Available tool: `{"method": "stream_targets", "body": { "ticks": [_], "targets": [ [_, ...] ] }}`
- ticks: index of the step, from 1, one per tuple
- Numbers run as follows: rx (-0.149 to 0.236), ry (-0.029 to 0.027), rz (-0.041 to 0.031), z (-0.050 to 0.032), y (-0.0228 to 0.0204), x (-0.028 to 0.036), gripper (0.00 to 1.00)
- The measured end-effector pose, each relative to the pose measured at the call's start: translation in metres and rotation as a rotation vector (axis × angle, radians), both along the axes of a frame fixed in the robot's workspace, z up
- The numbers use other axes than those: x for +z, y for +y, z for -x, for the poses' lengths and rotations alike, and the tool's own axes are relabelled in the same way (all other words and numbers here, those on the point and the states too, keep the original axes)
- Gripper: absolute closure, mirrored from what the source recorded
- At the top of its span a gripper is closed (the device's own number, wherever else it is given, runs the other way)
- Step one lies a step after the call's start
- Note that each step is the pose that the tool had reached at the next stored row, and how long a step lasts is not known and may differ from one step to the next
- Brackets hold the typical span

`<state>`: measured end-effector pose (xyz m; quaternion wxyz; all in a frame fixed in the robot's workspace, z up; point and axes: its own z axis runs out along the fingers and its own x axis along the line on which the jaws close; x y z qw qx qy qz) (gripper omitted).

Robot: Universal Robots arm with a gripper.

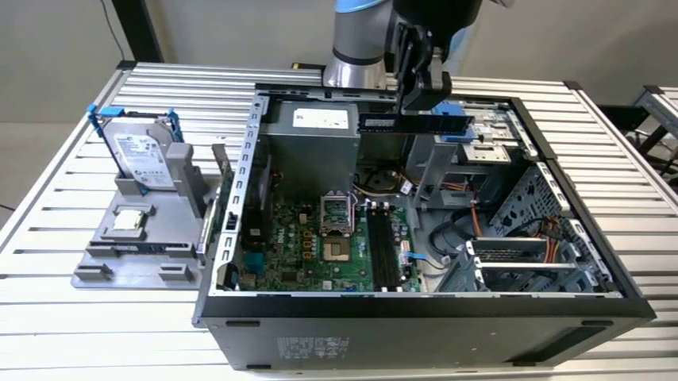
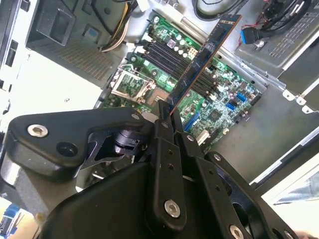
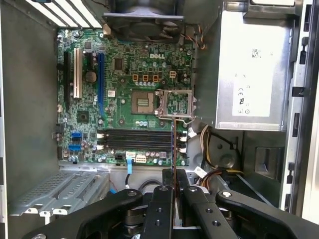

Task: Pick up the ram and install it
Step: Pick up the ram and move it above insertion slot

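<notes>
The black two-finger gripper [image 1: 420, 105] is clamped on the ram [image 1: 445, 123], a long, narrow, dark blue-green circuit-board stick, up in the top middle of the exterior view. The stick hangs level, gripped near its middle, at about the rim height of the open black computer case [image 1: 424, 317]. In the second wrist view the gripper [image 2: 168, 113] pinches one end of the visible stick [image 2: 204, 57], which reaches out over the board. In the first wrist view the ram [image 3: 173, 144] is edge-on, a thin line rising out of the gripper [image 3: 173, 181]. Below lies the green motherboard [image 1: 317, 246] with its long black memory slots [image 1: 383, 246]; the ram is clear of them, not seated. Out on the exterior view's left, on the slatted metal table [image 1: 63, 159], stands a silver hard drive in a blue frame [image 1: 138, 151].
</notes>
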<state>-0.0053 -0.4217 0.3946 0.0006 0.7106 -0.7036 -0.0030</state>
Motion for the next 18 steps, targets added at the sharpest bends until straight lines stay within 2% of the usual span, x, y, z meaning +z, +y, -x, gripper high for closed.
{"method": "stream_targets", "body": {
  "ticks": [5,11,18],
  "targets": [
    [0.000,0.0000,0.0001,0.0038,0.0003,0.0000,1.00],
    [-0.001,0.0000,0.0000,0.0044,0.0033,0.0000,1.00],
    [-0.010,0.0000,0.0000,0.0052,0.0037,0.0000,1.00]
  ]
}}
